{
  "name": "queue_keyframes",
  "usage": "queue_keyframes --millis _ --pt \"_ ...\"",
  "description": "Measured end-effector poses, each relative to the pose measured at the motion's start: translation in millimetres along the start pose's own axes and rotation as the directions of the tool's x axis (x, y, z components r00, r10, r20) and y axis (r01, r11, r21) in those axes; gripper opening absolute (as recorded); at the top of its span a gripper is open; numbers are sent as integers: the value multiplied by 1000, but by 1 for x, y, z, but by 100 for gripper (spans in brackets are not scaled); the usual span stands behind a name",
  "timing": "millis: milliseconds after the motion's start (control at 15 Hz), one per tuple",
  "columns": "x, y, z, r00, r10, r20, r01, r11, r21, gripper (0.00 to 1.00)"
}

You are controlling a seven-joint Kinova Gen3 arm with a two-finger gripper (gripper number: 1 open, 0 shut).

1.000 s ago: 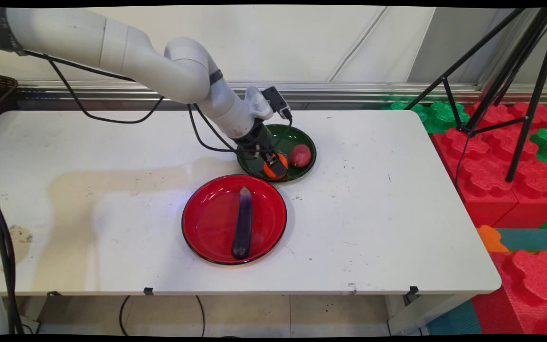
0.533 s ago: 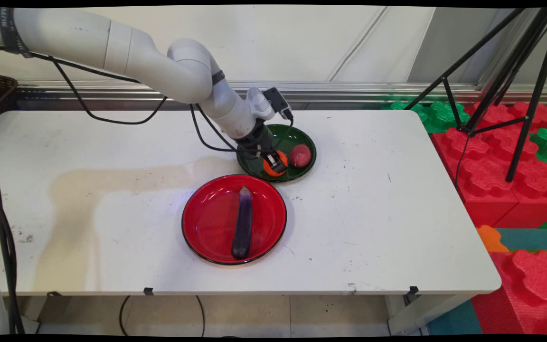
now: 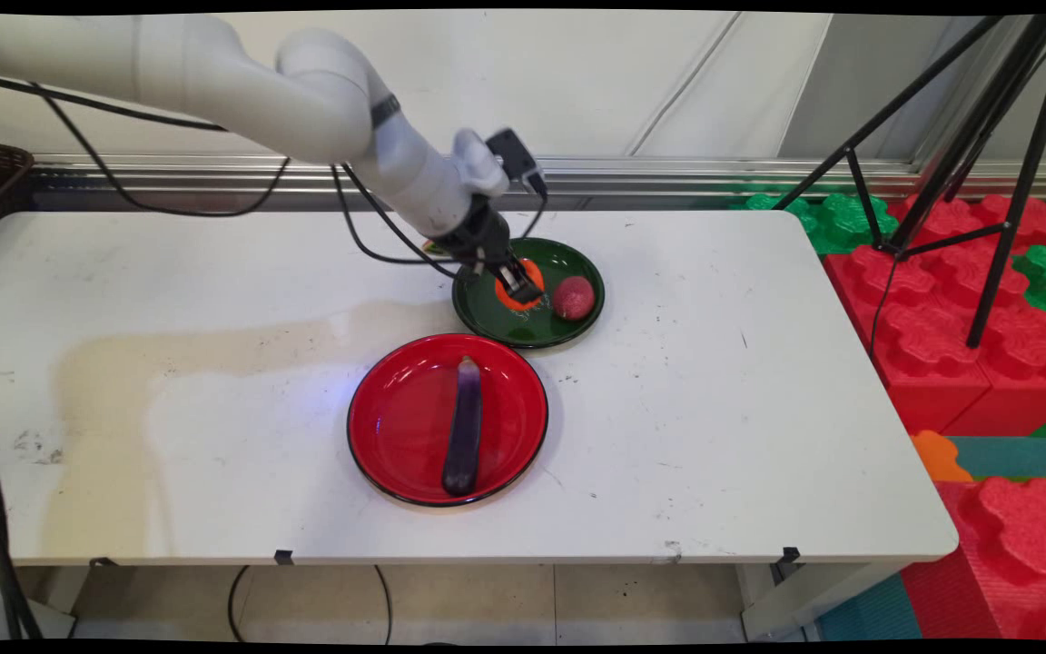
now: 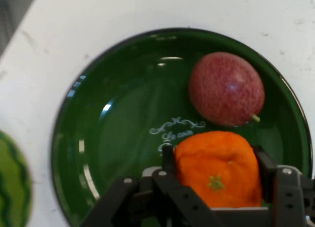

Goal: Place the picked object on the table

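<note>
You're looking at a glossy green plate with bright glints on its glaze and a glossy red plate. The orange has a matt, dimpled peel; the red fruit looks finely speckled. The eggplant is smooth and shiny, the white surface matt and stained.

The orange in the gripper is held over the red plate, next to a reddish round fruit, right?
Not quite: the hand view shows the orange, in the gripper, over the green plate, beside the reddish round fruit. The red plate holds an eggplant.
</note>
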Motion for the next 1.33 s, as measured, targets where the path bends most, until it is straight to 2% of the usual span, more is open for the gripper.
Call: queue_keyframes --millis 400,667,1067,1333 --pt "-2 -11 -53 999 27 -31 -26 999 38 0" --pt "-14 -23 -86 998 41 -37 -39 998 58 0" --pt "-41 -44 -125 999 43 -15 -42 996 79 0" --pt "-66 -65 -142 999 24 30 -27 995 98 0"
